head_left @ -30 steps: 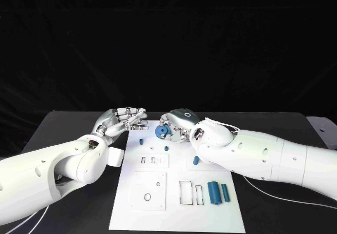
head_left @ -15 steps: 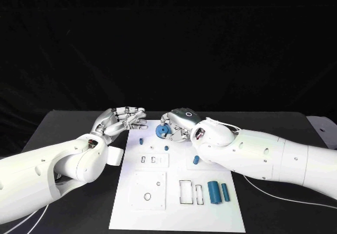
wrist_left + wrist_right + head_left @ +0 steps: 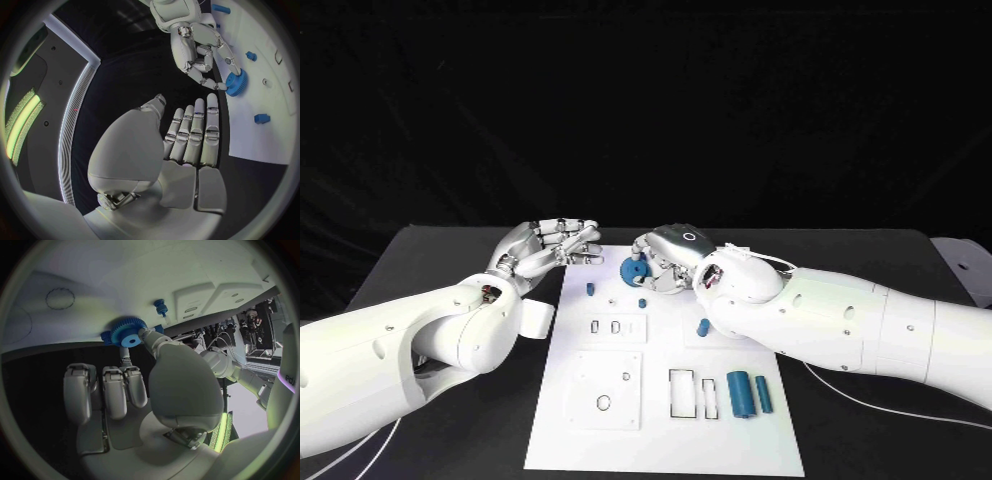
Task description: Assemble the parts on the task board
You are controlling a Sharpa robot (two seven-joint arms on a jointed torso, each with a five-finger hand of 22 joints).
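Note:
The white task board lies in the middle of the black table. My right hand hovers over the board's far end and pinches a blue gear between thumb and fingertips; the gear shows toothed with a centre hole, close above the board. The left wrist view shows the same gear in the right hand. My left hand is just left of the board's far corner, its fingers held straight and side by side, holding nothing.
Small blue pegs stand on the board near the gear. Two blue cylinders lie at the board's near right beside a rectangular slot. Black table lies on both sides.

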